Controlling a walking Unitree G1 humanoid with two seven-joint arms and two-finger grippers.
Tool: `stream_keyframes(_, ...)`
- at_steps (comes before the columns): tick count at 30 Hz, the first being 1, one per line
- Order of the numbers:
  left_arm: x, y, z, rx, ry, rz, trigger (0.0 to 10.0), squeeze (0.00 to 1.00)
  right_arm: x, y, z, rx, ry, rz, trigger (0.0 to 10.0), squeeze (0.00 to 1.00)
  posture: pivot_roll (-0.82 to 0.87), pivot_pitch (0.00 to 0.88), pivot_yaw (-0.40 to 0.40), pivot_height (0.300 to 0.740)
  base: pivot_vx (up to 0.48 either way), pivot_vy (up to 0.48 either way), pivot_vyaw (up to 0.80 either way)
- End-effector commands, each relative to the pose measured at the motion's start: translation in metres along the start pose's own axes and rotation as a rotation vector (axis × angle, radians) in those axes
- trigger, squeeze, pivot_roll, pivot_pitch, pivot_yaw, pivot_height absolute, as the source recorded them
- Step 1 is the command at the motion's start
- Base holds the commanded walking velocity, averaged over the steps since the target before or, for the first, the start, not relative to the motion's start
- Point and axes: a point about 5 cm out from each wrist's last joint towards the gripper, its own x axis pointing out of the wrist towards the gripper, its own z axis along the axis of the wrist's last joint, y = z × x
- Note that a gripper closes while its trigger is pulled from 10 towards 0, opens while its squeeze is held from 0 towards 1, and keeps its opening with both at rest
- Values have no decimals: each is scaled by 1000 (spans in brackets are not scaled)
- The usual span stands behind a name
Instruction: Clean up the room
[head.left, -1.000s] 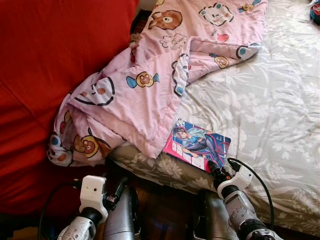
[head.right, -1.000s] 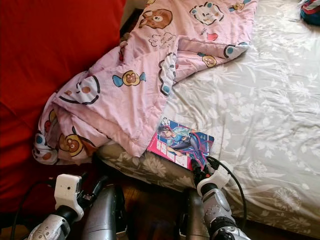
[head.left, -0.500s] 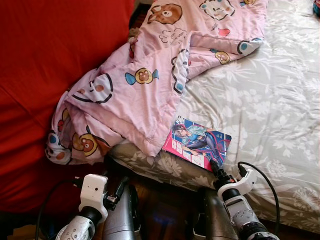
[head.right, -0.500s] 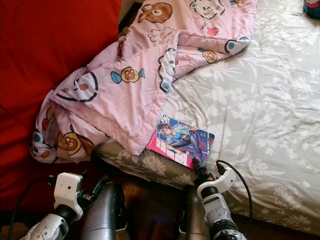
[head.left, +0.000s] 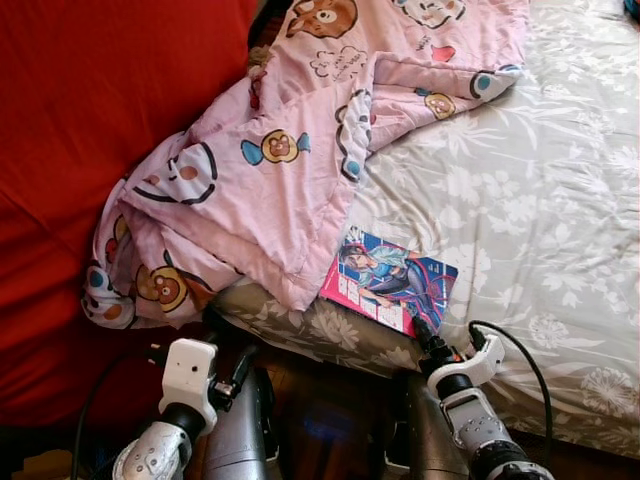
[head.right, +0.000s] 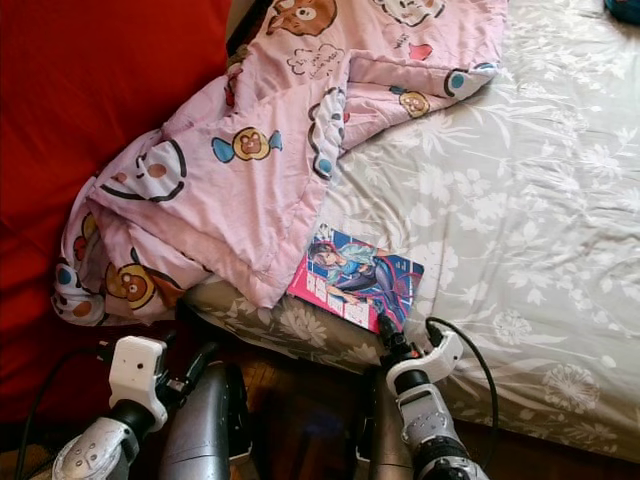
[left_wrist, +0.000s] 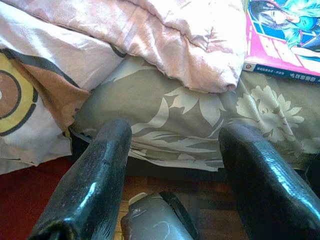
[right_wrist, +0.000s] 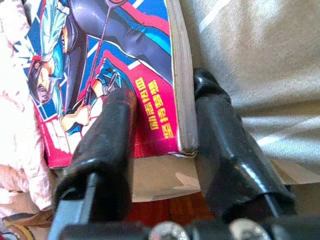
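Observation:
A comic book with a pink and blue cover lies flat near the bed's front edge, partly tucked under a crumpled pink cartoon blanket. My right gripper is at the book's near corner. In the right wrist view the book has that corner between my open fingers, one over the cover and one beside the page edge on the sheet. My left gripper hangs open below the mattress side, holding nothing.
The bed carries a grey floral sheet. A red fabric surface fills the left side, with the blanket spilling onto it. Dark wooden floor shows between my legs under the bed edge.
The whole picture has shifted slightly with the camera. My right arm has turned a little while its gripper stays at the book's near corner. The left arm has moved slightly.

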Motion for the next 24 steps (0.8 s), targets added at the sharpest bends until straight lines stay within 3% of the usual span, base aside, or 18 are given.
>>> stream_keyframes(1, -3, -3, -11, -6, 44, -4, 10000, 0, -13, -15, -25, 53, 81, -67, 0, 0, 188, 331, 19, 587, 0, 0, 0)
stream_keyframes(5, 3, -4, -12, -11, 37, -3, 10000, 0, -15, -16, -26, 40, 92, -67, 0, 0, 186, 305, 11, 587, 0, 0, 0)
stream_keyframes(13, 19, -2, -12, -14, 15, 4, 10000, 0, -3, -2, -7, 60, -2, 6, 0, 0, 158, 222, -7, 587, 0, 0, 0)
stream_keyframes(20, 47, 2, -14, -11, -10, 19, 10000, 0, 16, 32, 27, 57, -170, 179, 0, 0, 105, 92, -16, 587, 0, 0, 0)
stream_keyframes(24, 53, 2, -13, -13, -15, 19, 10000, 0, 18, 38, 32, 48, -187, 206, 0, 0, 100, 72, -17, 587, 0, 0, 0)
